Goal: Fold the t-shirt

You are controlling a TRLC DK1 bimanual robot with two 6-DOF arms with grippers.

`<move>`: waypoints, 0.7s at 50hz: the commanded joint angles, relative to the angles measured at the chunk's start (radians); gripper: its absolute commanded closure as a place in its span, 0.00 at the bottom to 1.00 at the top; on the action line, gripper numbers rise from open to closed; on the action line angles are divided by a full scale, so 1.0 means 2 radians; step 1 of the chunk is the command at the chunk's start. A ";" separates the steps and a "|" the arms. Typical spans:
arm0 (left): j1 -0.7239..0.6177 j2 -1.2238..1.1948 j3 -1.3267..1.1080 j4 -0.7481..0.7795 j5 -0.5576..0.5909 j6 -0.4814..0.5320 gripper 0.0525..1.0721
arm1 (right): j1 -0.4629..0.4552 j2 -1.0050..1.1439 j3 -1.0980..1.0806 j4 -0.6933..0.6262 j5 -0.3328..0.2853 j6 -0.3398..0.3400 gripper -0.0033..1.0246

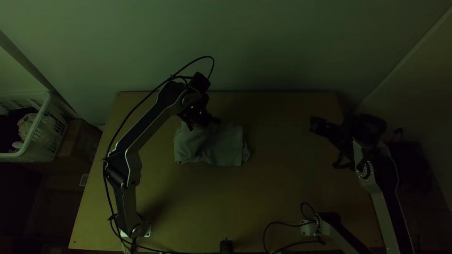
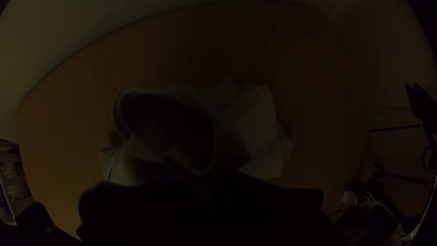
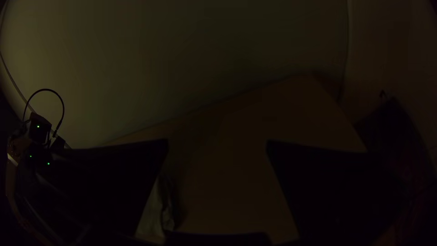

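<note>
**Q:** Where is the T-shirt (image 1: 226, 148) located?

**A:** On the far half of the bench (image 1: 282, 193), left of centre in the top view. It is gathered into a compact, uneven bundle, with its longer axis running roughly across the bench. In the left wrist view, a loop of cloth (image 2: 154, 91) with a banded edge is raised.

**Q:** Which arm is nearer?

**A:** The left. Its gripper (image 2: 207, 176) is placed at the bundle's far edge, with the cloth lying below it and towards the bench's near side. The jaws appear together, clamped on the raised cloth; the exact part held cannot be told.

**Q:** And the right gripper (image 3: 217, 146)?

**A:** Its jaws are set wide apart, with nothing between them. It is positioned well to the right, in line with the bundle's long axis or nearly so.

**Q:** What is required next?

**A:** Presumably, the held cloth is to be brought nearward over the bundle. If it is pulled sideways along the long axis instead, the whole bundle may be dragged.
</note>
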 commanded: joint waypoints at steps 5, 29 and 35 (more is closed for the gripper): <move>-0.027 0.044 0.036 0.001 -0.017 -0.025 0.97 | -0.010 -0.021 -0.022 0.000 0.005 0.003 0.04; -0.108 0.085 0.067 0.081 0.020 -0.053 0.04 | -0.009 -0.058 -0.083 0.001 0.004 0.007 0.04; -0.131 0.076 0.069 0.103 0.047 -0.047 0.04 | -0.008 -0.059 -0.098 0.007 0.004 0.007 0.04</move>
